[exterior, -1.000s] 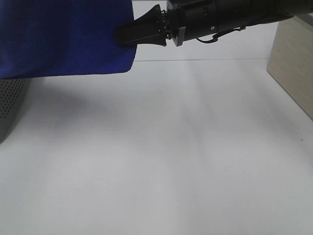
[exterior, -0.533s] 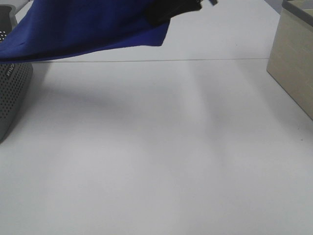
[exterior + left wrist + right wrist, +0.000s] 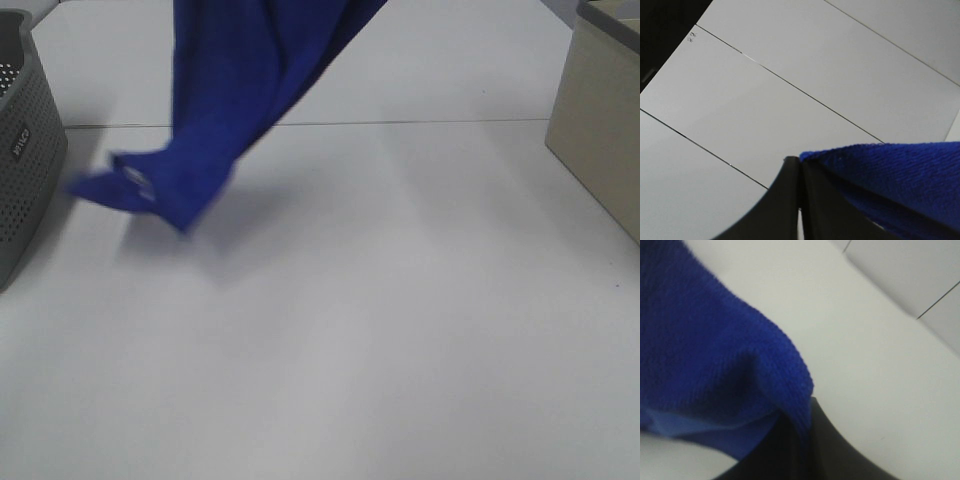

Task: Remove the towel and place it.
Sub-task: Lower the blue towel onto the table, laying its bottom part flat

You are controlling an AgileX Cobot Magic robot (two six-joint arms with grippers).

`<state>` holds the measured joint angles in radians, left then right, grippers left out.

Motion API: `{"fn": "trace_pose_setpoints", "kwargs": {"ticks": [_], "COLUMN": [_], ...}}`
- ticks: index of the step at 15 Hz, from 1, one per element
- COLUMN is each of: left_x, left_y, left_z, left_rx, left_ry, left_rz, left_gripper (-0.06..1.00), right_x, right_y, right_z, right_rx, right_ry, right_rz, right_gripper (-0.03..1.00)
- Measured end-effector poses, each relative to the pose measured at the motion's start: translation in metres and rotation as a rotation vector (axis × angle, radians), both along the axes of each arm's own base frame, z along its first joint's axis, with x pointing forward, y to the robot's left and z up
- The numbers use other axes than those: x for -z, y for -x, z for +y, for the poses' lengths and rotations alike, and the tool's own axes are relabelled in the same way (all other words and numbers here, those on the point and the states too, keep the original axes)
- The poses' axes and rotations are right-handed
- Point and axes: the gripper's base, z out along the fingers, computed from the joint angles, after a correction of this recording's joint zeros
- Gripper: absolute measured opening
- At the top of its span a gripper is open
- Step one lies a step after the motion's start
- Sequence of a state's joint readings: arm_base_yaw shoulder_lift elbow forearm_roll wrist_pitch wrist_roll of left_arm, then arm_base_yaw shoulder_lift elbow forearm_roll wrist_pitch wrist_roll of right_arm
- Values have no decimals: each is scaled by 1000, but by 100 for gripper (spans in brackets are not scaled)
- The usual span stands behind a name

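The royal-blue towel (image 3: 250, 90) hangs down from above the top edge of the exterior view. Its lower corner with a small white tag (image 3: 135, 180) is blurred and sits just over the white table (image 3: 380, 330). Both grippers are out of the exterior view. In the left wrist view, my left gripper (image 3: 799, 167) has its black fingers pressed together, with the towel's edge (image 3: 900, 175) pinched at their tip. In the right wrist view, the towel (image 3: 705, 355) drapes over my right gripper (image 3: 800, 440), which looks shut on it; its fingers are mostly hidden.
A grey perforated basket (image 3: 25, 150) stands at the left edge of the table. A beige box (image 3: 600, 130) stands at the right edge. A thin seam line (image 3: 450, 122) crosses the table at the back.
The right gripper and arm have risen out of the exterior view. The towel, held spread flat at the top left before, now hangs down with its tagged corner swung low.
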<state>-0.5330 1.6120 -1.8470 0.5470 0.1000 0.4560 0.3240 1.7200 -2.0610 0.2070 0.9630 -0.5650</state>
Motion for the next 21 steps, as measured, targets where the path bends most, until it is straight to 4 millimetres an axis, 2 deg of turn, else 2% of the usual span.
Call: {"fn": "trace_pose_setpoints", "kwargs": {"ticks": [3,6,8,13,16,17,21], "left_x": [4,9,16,25,26,32,53], "left_y": [-26,-36,-45,-84,-100,-119,-154], "left_z": [10,11,10,33,34,41,59], "left_rx": [91,136,153,91,79,53,19], "left_ry": [155,197,199,211,219,209,217], "left_rz": [-113,-151,-170,-206,-232,-252,-281], "left_gripper": [0,0,0,0,0,0,0], "right_x": [-29,-41,-42,-17,-11,-3,23], "right_y": [-12,-16,-24,-61,-76,-88,-115], "right_z": [-4,-5,-3,5,9,13,21], "right_rx": [74,97,112,136,149,159,174], "right_ry": [-54,-100,-115,-83,-120,-149,-185], "right_rz": [-294,-425,-494,-572,-661,-728,-812], "right_gripper": [2,2,2,2,2,2,2]}}
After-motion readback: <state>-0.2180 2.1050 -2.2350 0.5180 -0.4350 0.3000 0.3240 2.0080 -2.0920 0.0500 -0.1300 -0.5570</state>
